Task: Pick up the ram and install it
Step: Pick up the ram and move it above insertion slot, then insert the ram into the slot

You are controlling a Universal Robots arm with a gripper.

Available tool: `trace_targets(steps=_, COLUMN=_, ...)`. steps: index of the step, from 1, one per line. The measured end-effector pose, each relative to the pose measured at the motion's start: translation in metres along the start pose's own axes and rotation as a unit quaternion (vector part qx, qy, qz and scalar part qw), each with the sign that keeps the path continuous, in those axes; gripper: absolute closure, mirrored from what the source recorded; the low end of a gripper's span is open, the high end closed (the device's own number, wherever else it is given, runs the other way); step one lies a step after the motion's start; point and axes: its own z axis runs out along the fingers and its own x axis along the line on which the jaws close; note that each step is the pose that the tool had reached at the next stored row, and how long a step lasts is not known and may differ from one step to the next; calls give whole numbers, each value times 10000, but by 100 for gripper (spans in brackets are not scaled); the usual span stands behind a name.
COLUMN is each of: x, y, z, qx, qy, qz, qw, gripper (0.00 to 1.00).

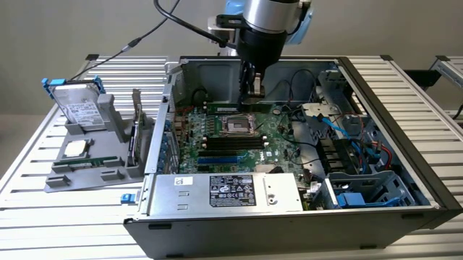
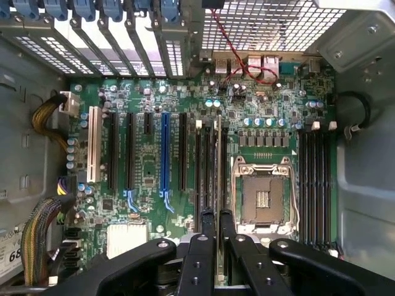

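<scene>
claw is hanging low inside the open black pc case, clenching the long narrow green ram stick edge-on btwn its fingers. stick is sitting over the black memory slots just beside the silver cpu socket on the green motherboard; can't tell if it's touching. grey parts tray is resting on the slatted tabletop, exterior view's left.

In the exterior view, the open top of the dark metal computer case leaves free passage straight down to the green motherboard, where the black gripper holds the narrow green ram. The grey rear wall crowds its twelve o'clock. Tangled black and blue cables crowd its three o'clock, and the square silver socket frame its six o'clock.
</scene>
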Motion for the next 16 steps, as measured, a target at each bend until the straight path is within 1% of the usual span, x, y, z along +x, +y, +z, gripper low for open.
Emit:
trace_targets(steps=2, x=0, y=10, z=20, qx=0, qy=27, qz=-7, qw=10000, gripper=86)
trace_targets(steps=6, x=-1, y=21, z=60, qx=0, qy=49, qz=-21, qw=10000, gripper=86)
trace_targets(steps=9, x=-8, y=22, z=70, qx=-1, qy=59, qz=-22, qw=10000, gripper=86)
trace_targets(steps=16, x=-8, y=22, z=71, qx=-1, qy=59, qz=-22, qw=10000, gripper=86)
